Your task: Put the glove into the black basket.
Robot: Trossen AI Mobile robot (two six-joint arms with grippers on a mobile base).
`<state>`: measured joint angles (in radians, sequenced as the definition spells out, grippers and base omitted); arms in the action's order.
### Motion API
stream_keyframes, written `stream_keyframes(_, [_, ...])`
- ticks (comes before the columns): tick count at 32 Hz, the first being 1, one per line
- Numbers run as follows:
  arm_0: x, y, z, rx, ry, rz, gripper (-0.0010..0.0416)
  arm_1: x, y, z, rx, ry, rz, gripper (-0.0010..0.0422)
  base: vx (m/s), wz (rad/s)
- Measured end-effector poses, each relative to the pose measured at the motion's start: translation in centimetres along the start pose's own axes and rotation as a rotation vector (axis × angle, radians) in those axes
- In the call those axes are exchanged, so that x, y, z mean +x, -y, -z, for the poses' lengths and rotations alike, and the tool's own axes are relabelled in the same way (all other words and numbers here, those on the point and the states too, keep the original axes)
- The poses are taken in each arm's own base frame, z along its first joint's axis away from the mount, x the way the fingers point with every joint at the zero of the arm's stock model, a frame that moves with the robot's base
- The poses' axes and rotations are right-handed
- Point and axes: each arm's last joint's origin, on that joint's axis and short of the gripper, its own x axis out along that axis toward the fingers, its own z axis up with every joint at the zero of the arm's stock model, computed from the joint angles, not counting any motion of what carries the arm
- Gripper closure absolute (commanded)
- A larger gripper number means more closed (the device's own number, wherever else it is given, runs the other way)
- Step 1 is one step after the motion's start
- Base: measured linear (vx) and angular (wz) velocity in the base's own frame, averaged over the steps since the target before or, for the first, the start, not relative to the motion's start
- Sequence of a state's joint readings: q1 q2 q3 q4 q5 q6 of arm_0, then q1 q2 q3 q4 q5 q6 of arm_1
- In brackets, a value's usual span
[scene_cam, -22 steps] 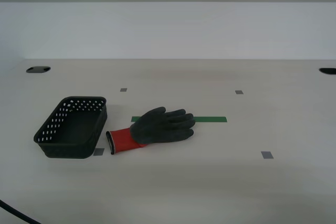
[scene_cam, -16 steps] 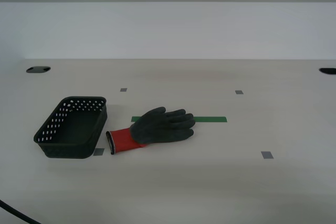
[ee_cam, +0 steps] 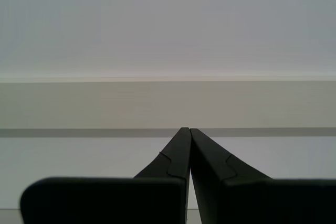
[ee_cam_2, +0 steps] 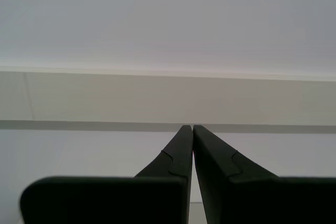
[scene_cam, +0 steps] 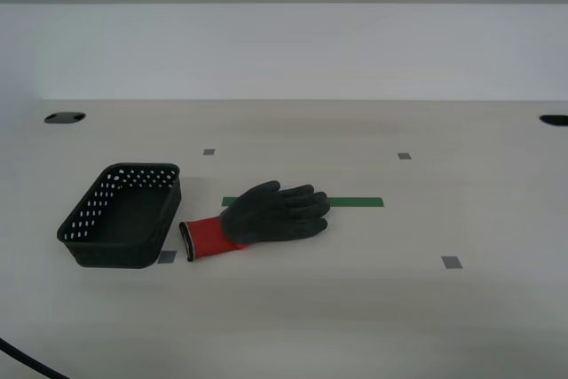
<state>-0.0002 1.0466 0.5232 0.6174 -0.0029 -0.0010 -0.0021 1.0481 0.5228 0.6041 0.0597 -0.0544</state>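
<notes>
The glove [scene_cam: 266,217] lies flat on the pale table, dark fingers toward the exterior view's right, red cuff [scene_cam: 207,237] toward the basket. The black basket [scene_cam: 122,214] stands empty just beside the cuff, on the exterior view's left. Neither arm shows in the exterior view. My first gripper [ee_cam: 187,130] is shut and empty, pointing at a pale wall. My second gripper [ee_cam_2: 190,127] is shut and empty, also facing the wall. Neither wrist view shows the glove or the basket.
A green tape strip [scene_cam: 355,202] lies behind the glove. Small grey squares [scene_cam: 452,262] mark the table. Dark holes sit at the far corners [scene_cam: 64,117]. A black cable [scene_cam: 27,361] crosses the near corner on the exterior view's left.
</notes>
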Motion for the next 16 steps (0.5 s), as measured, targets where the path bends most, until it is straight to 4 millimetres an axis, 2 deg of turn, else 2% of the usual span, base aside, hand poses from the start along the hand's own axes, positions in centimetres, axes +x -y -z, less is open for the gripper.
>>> stream_keyframes(9, [0.0,0.0,0.0,0.000,0.000,-0.001,0.0405,0.4,0.1,0.0,-0.055,-0.172,0.020,0.0413,0.000,0.000])
stream_keyframes(16, [0.0,0.0,0.0,0.000,0.000,-0.001,0.0405,1.0,0.6,-2.6,-0.066,-0.247,0.109,0.0413,0.000,0.000])
